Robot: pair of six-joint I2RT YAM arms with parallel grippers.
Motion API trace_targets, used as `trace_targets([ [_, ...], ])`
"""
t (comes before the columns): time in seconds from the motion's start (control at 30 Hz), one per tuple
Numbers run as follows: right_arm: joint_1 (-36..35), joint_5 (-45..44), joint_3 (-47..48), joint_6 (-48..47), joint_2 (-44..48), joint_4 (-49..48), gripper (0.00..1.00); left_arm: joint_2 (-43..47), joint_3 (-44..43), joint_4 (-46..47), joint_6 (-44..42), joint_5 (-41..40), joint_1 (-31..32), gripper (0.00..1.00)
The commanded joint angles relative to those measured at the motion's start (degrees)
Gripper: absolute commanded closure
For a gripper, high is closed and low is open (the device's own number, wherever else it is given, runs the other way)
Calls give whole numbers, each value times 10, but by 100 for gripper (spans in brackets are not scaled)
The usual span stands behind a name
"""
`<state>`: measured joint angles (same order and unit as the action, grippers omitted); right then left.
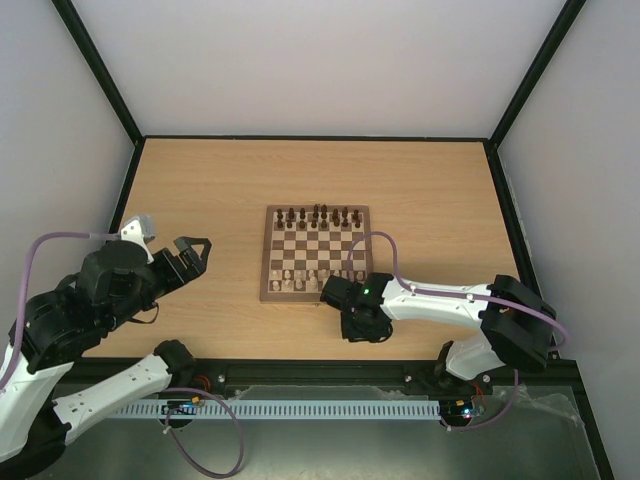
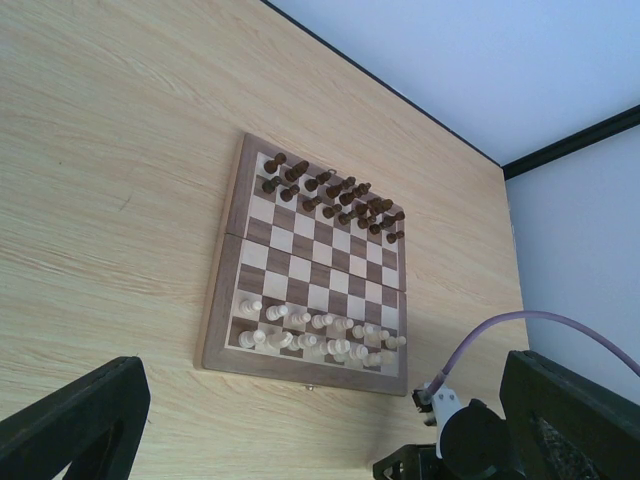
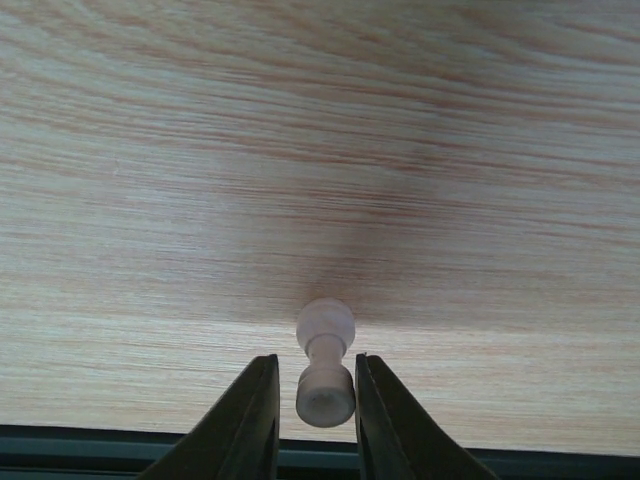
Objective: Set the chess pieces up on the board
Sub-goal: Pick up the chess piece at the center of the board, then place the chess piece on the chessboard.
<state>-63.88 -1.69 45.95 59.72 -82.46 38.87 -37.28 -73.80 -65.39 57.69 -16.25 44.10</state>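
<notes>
The step in hand is the pick-up of a stray pale pawn (image 3: 325, 392). It lies on its side on the bare tabletop (image 1: 200, 180), off the board (image 1: 315, 252), just beyond the board's near right corner and close to the tabletop's near edge. The right pincer (image 3: 318, 365) is down over it, one finger on each side of the pawn's base. One finger appears to touch it, while a sliver of wood grain shows at the other. Whether the pawn is truly pinched cannot be told.

The left pincer (image 1: 193, 250) hangs spread wide and empty, well to the left of the board.

On the board the dark set (image 1: 318, 215) fills the far rows and the pale set (image 1: 305, 280) the near rows. The task looks nearly done.

The next move calls for a firm grip low on the pawn and a lift. A turn should bring it upright before it goes to an open square in the pale pawn row. Which square that is, the pieces are too small to tell. Its neighbours stand close and would tip easily.
</notes>
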Motion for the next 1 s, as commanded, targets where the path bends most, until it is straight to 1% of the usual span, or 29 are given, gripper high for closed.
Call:
trace_targets([
  [0.0, -5, -3, -8, 11, -8, 26, 83, 3, 5, 10, 3, 2, 3, 1],
  [0.07, -5, -7, -3, 11, -8, 29, 86, 2, 6, 10, 3, 2, 2, 1],
  [0.23, 4, -26, 24, 6, -8, 50, 87, 4, 7, 12, 4, 1, 3, 1],
  [0.47, 61, -50, 76, -41, 2, 95, 88, 9, 9, 9, 5, 0, 3, 1],
  [0.67, 131, -51, 125, -98, -7, 132, 87, 11, 8, 10, 7, 2, 3, 1],
  [0.8, 171, -50, 141, -130, -16, 134, 87, 11, 7, 9, 5, 0, 3, 1],
  [0.97, 197, -47, 157, -163, -41, 119, 87, 10, 5, 10, 3, 0, 3, 1],
])
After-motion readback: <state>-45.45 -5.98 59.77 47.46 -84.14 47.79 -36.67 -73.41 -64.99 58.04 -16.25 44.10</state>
